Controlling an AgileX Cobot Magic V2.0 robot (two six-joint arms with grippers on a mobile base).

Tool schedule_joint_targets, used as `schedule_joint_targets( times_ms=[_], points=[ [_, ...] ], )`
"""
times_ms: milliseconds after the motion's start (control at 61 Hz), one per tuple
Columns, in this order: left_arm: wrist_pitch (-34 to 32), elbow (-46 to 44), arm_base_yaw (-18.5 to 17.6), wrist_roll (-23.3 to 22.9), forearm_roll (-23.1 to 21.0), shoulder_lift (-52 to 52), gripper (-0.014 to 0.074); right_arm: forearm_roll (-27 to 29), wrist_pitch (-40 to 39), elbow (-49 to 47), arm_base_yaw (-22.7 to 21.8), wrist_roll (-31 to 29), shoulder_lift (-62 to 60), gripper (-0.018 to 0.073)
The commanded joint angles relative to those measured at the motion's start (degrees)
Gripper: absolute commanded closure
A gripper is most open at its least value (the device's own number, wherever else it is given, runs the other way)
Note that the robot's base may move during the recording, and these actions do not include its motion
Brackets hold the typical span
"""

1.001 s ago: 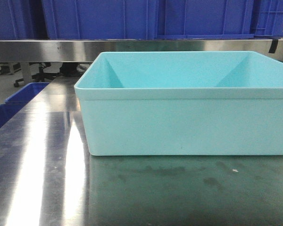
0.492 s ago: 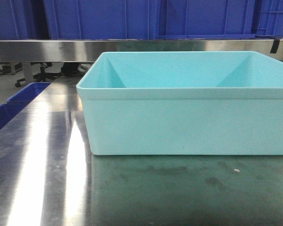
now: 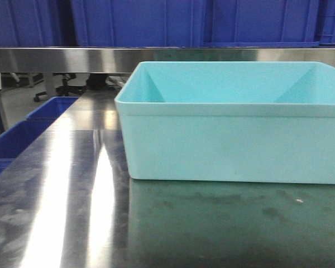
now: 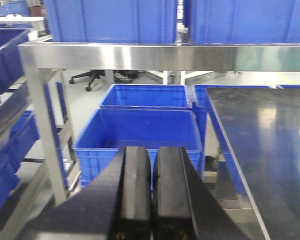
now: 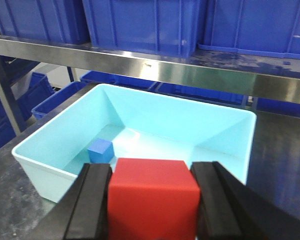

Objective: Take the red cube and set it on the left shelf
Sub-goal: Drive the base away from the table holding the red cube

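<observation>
My right claw (image 5: 153, 212) is clamped on the red cube (image 5: 152, 187) - one black finger (image 5: 92, 202) presses each side face, and the block fills the gap between them. In the right wrist view the cube hangs at 6 o'clock, in front of the near rim of the turquoise tub (image 5: 35, 150). Inside the tub a small blue cube (image 5: 100, 150) sits on the floor near the left wall, at about 10 o'clock from the red one. Past the tub at 12 o'clock runs the brushed-steel front rail of the shelf behind the table, with large blue crates (image 5: 140, 25) standing on it; the red cube is well apart from that rail.

My left claw (image 4: 151, 195) is closed with nothing in it - the two pads meet. From it, two blue floor crates (image 4: 140, 130) lie at 12 o'clock under the shelf rail, and the steel tabletop (image 4: 260, 135) stretches away at 3 o'clock. In the front view the tub stands on that tabletop, right of centre, and neither claw shows there.
</observation>
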Motion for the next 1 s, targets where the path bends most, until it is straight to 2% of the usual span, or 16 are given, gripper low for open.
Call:
schedule_joint_targets(
  times_ms=[0, 984],
  points=[
    [-5.0, 1.3, -0.5, 0.0, -0.4, -0.8, 0.0495, -1.0, -4.8, -1.4, 0.0, -0.7, 0.3, 0.0480],
    [-5.0, 1.3, -0.5, 0.0, -0.4, -0.8, 0.0495, -1.0, -4.8, -1.4, 0.0, -0.7, 0.3, 0.0480]
  ],
)
